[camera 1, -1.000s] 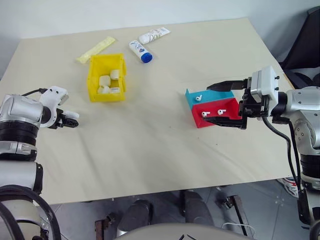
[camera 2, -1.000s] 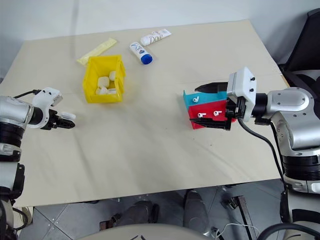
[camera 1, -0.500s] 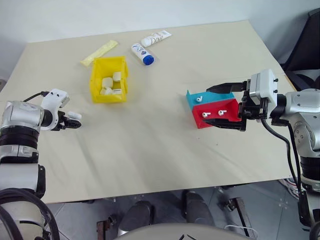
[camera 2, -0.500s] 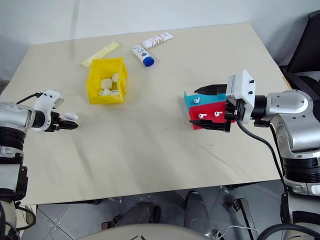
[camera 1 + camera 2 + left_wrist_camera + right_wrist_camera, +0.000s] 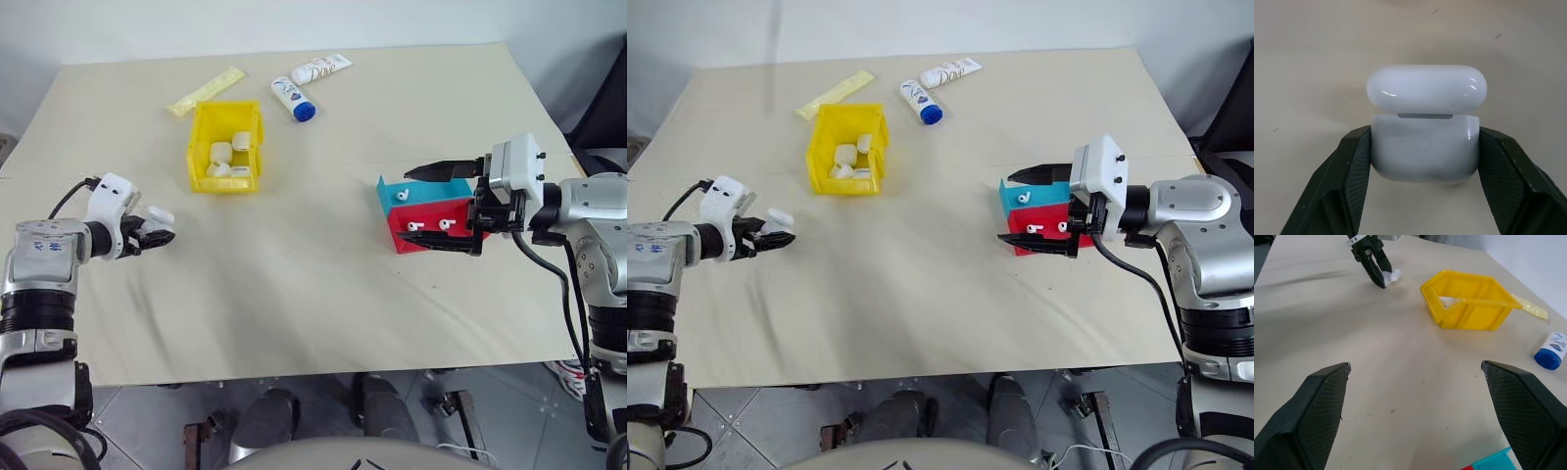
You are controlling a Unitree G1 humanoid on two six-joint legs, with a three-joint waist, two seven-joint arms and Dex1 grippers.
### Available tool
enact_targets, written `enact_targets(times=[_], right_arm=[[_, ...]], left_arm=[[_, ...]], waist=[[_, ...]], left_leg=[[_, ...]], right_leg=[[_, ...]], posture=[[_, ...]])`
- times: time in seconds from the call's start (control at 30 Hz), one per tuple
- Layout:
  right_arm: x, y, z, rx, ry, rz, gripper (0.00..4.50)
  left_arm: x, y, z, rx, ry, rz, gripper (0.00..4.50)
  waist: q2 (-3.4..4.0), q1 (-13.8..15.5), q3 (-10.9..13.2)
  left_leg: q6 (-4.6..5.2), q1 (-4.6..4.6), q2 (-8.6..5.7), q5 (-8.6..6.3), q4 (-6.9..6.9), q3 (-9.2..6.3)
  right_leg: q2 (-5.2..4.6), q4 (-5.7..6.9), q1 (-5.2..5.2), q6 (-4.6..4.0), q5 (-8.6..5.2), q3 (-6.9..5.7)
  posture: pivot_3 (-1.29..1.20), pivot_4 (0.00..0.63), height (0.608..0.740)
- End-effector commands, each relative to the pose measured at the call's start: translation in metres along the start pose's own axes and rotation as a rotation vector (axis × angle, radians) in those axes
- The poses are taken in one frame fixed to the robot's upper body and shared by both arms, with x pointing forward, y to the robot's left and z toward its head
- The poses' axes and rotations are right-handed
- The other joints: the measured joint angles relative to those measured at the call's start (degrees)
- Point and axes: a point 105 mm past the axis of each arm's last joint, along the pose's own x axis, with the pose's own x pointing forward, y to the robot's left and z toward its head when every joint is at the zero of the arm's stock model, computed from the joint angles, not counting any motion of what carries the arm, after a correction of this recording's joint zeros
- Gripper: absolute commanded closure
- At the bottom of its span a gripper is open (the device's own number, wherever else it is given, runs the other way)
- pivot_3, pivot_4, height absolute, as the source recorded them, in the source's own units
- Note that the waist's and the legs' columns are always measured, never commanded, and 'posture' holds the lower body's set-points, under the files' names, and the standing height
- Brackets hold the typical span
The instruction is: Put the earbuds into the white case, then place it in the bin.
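Observation:
My left gripper is shut on the white case over the left side of the table, in front of the bin. Its black fingers press the case's two sides, and the lid stands slightly lifted. The yellow bin sits at the back left with several white cases inside. At the right, my right gripper is open, one finger on each side of a teal tray and a red tray. One earbud lies on the teal tray and two earbuds on the red.
Two white tubes with blue print and a yellow sachet lie near the table's far edge behind the bin. The wide tabletop stretches between the two grippers. A dark chair stands past the right edge.
The table has shifted slightly with the things on it. My left gripper has tipped further down with the case and edged toward the table's middle. The right arm has kept still.

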Motion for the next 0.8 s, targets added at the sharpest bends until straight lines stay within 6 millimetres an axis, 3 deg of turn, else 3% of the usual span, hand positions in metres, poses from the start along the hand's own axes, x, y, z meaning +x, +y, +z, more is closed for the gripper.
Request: enact_targets(times=[0.03,0.13,0.3,0.8], right_arm=[[-0.002,-0.001,0.010,-0.031,-0.022,-0.002,0.00],[-0.001,-0.001,0.009,-0.030,-0.020,0.001,0.00],[0.001,-0.003,0.009,-0.032,-0.021,0.007,0.00],[0.001,-0.004,0.009,-0.037,-0.017,0.009,0.00]], left_arm=[[-0.015,-0.005,0.009,0.016,-0.020,-0.015,1.65],[-0.019,-0.008,0.003,-0.001,0.018,-0.023,1.65],[-0.016,-0.011,-0.005,-0.023,0.066,-0.026,0.05],[-0.005,-0.015,-0.013,0.002,0.296,-0.043,0.02]], waist=[[-0.13,-0.4,0.1],[-0.24,-0.7,0.1],[-0.25,-0.7,0.2],[-0.22,-0.7,0.1]], left_leg=[[0.00,-0.01,0.00,-0.01,0.00,0.00],[-0.01,-0.28,0.01,0.00,0.01,0.00],[-0.05,-0.42,0.03,0.00,0.03,0.04],[-0.06,-0.40,0.01,0.00,0.03,0.06]], right_leg=[[0.00,0.00,-0.01,0.00,0.00,0.00],[0.01,0.00,-0.30,0.00,0.00,0.00],[0.02,0.05,-0.48,-0.01,0.01,-0.02],[0.03,0.06,-0.47,-0.01,0.01,0.00]], posture=[[0.00,0.150,0.740],[0.00,0.150,0.740],[0.00,0.150,0.740],[0.00,0.150,0.740]])
